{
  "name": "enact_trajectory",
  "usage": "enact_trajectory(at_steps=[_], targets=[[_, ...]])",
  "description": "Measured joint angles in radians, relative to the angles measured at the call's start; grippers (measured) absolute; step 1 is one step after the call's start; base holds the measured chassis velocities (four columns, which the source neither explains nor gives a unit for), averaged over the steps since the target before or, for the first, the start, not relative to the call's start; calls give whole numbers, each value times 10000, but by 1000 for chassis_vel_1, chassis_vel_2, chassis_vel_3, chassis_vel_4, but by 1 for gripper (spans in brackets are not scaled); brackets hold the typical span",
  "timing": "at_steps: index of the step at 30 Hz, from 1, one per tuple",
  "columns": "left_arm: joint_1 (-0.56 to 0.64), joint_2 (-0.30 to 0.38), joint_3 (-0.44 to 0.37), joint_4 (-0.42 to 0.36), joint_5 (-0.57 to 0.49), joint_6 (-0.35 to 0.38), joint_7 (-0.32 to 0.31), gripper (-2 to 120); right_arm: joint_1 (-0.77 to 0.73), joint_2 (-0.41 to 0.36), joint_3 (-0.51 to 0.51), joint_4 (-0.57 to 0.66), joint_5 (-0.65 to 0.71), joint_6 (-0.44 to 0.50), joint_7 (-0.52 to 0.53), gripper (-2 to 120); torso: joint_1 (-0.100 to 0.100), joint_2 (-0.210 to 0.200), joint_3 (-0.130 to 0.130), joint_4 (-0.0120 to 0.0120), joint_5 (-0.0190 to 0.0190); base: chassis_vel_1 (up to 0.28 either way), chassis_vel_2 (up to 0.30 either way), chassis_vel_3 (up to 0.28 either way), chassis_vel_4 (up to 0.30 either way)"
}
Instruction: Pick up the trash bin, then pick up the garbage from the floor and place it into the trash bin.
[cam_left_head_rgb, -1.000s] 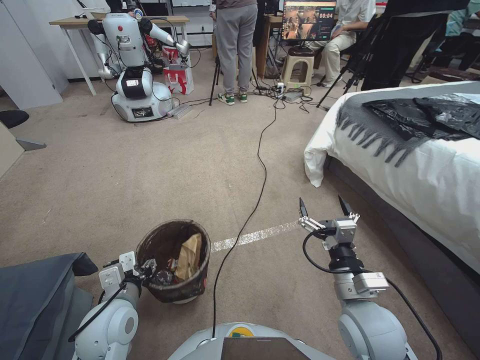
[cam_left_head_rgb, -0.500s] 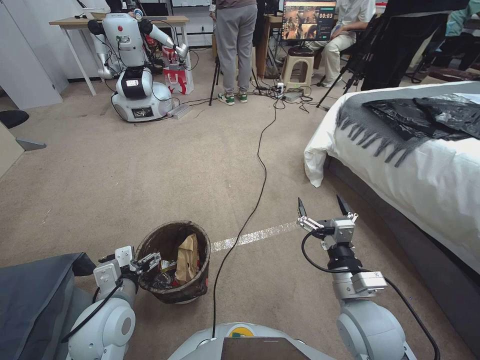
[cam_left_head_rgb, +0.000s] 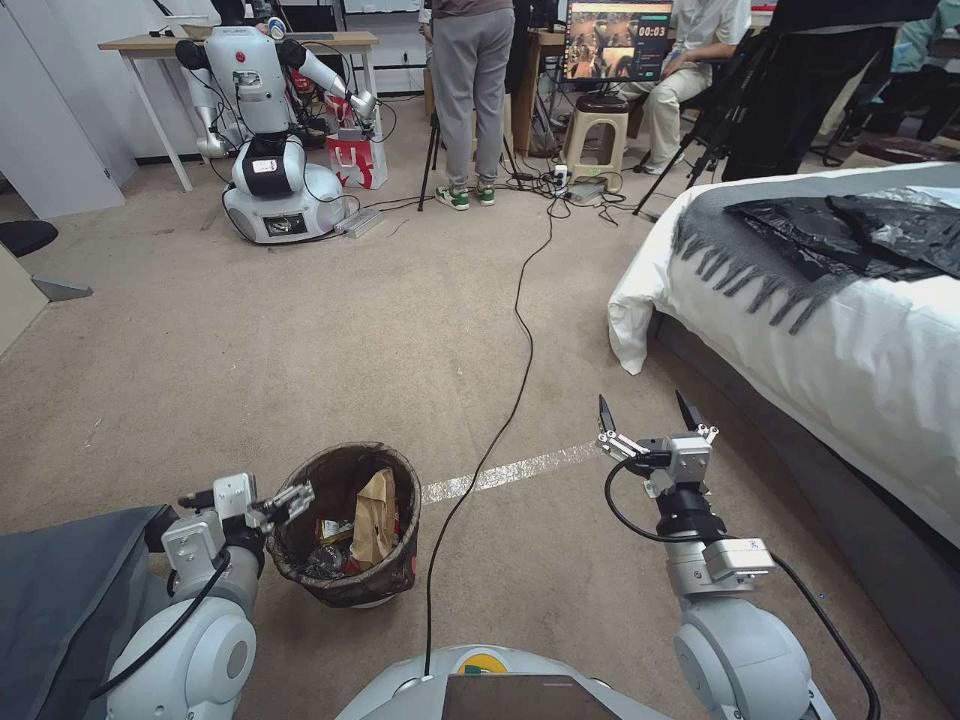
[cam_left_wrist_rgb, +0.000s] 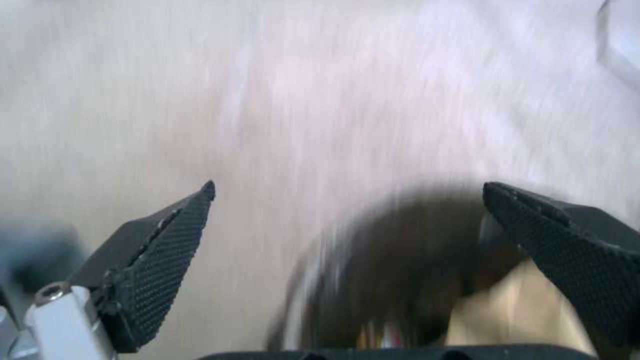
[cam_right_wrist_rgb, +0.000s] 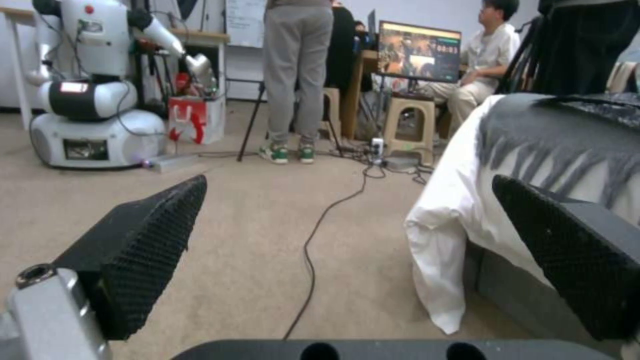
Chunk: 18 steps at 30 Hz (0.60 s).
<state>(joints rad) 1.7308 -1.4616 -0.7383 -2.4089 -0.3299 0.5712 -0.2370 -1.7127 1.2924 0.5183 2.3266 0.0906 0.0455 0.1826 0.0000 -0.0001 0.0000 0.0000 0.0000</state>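
The trash bin (cam_left_head_rgb: 385, 578), a small round white one with a dark bag liner, stands on the carpet in front of my left side. The garbage inside it includes a tan paper bag (cam_left_head_rgb: 375, 515) and small wrappers (cam_left_head_rgb: 333, 530). My left gripper (cam_left_head_rgb: 245, 497) hovers open at the bin's left rim, one finger over the liner edge and nothing held. In the left wrist view the left gripper (cam_left_wrist_rgb: 348, 184) is spread wide, with the blurred trash bin (cam_left_wrist_rgb: 373, 270) and the tan bag (cam_left_wrist_rgb: 507, 310) below it. My right gripper (cam_left_head_rgb: 645, 412) hangs open and idle over the carpet; the right wrist view shows the right gripper (cam_right_wrist_rgb: 350, 179) empty too.
A black cable (cam_left_head_rgb: 515, 350) runs along the floor just right of the bin, crossing a strip of tape (cam_left_head_rgb: 510, 470). A bed (cam_left_head_rgb: 850, 340) with black plastic bags (cam_left_head_rgb: 850, 235) fills the right. A dark grey cover (cam_left_head_rgb: 70, 590) lies at my left. Another robot (cam_left_head_rgb: 265, 130) and people stand far back.
My left gripper has let go of the bin's rim, opened, and moved up. The bin stays on the floor. The right arm has not moved.
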Motion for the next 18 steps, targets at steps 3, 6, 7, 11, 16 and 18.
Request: enact_trajectory(at_steps=[3, 6, 7, 11, 16, 18], targets=[[41, 3, -68, 9, 789, -1508, 744, 100, 3, 7, 8, 50, 17, -113, 58, 100, 0, 0, -1, -1, 2, 0, 0, 0, 0], [135, -11, -72, 1, 1082, -2488, 1122, 100, 1, 13, 14, 83, 64, -125, 86, 100, 0, 0, 0, -1, 1, 0, 0, 0, 0], [168, -20, -70, -11, 1122, -2673, 1182, 100, 0, 13, 15, 93, 78, -125, 91, 100, 0, 0, 0, -1, 0, 0, 0, 0, 0], [591, -143, -91, -96, 1911, -4144, 1652, 100, -38, 19, 50, 196, 174, -130, 87, 100, 0, 0, 0, 0, -1, 0, 0, 0, 0], [1393, -320, 37, -100, 2821, -6142, 1829, 100, -151, 92, 71, 329, 189, -133, -10, 100, 0, 0, 0, 2, 1, 0, 0, 0, 0], [1559, -374, 109, -99, 2948, -6533, 1792, 100, -205, 119, 60, 374, 189, -133, -25, 100, 0, 1, -1, 1, 0, 0, 0, 0, 0]])
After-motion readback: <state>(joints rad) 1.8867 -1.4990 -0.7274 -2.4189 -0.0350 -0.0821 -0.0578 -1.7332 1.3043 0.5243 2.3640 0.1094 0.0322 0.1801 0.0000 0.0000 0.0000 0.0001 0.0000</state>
